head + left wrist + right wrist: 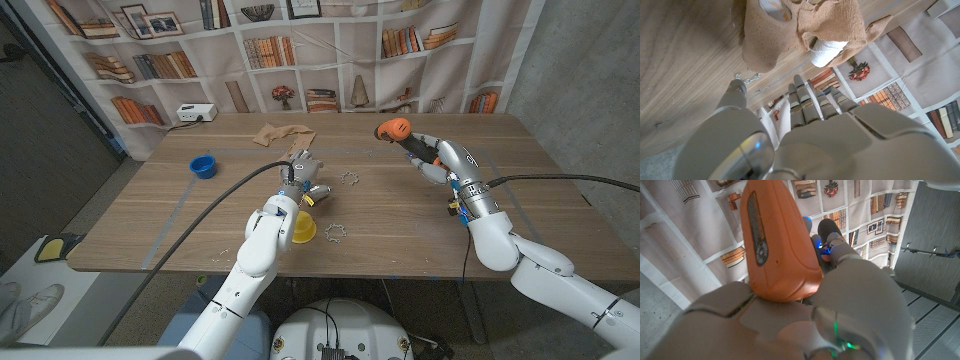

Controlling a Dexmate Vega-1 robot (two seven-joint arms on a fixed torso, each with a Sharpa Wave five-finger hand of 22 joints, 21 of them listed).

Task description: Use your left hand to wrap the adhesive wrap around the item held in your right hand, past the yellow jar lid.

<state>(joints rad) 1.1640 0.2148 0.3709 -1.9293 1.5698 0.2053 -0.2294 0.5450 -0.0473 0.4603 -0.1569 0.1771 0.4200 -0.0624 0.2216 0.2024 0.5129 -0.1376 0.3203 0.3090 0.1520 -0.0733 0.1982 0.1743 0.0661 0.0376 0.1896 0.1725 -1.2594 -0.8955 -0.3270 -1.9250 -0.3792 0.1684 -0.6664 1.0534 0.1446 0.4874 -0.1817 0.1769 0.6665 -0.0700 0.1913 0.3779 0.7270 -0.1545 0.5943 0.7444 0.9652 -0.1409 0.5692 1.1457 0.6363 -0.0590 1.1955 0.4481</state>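
Yellow jar lid [303,229] nearest, left hand [303,172] fingers apart, right hand [428,152] gripping orange tool [775,240]

On the wooden table [560,215]: one tan adhesive wrap [283,133], crumpled; one blue cup [203,166]; one yellow jar lid [304,229]; two small wiry metal rings [334,232], well apart from one another. One white box [196,113] at the far edge. Two robot hands: left hand [303,172] over the table, right hand [428,152] gripping one orange-handled tool [393,128]. One bookshelf backdrop [300,50] behind.
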